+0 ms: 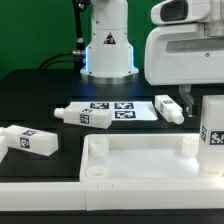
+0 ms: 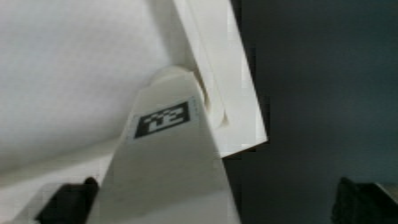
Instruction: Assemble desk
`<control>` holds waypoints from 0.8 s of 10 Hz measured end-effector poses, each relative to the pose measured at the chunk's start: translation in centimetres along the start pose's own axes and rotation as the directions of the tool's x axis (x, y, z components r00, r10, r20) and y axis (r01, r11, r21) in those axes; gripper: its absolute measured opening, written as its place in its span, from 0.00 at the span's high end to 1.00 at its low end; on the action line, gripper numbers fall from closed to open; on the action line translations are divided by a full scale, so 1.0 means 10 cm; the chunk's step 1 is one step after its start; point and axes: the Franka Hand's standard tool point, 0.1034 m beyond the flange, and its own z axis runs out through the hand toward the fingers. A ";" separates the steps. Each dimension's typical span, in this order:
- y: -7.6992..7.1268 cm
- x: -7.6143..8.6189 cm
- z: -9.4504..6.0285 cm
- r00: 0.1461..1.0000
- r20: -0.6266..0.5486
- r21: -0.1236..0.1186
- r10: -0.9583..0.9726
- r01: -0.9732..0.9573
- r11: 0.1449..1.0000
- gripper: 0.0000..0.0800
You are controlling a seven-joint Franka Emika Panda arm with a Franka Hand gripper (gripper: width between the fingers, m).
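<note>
The desk top (image 1: 140, 160) is a white rimmed tray lying at the front, with a round socket (image 1: 95, 171) in its near corner on the exterior view's left. One tagged white leg (image 1: 213, 127) stands upright at the top's corner on the exterior view's right. My gripper (image 1: 198, 100) hangs over that leg. In the wrist view the leg (image 2: 169, 165) runs between the two dark fingers (image 2: 68, 202) of my gripper (image 2: 219, 202), which is open, with a dark gap on one side. The top's rim (image 2: 222, 70) lies beyond it.
Three more tagged legs lie loose on the black table: one (image 1: 30, 141) at the exterior view's left, one (image 1: 85, 115) beside the marker board (image 1: 115, 108), and one (image 1: 168, 108) past the board. The white robot base (image 1: 107, 45) stands behind.
</note>
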 end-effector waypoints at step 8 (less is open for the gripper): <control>0.08 -0.05 0.02 0.674 -0.008 0.005 0.739 -0.739 0.674 0.63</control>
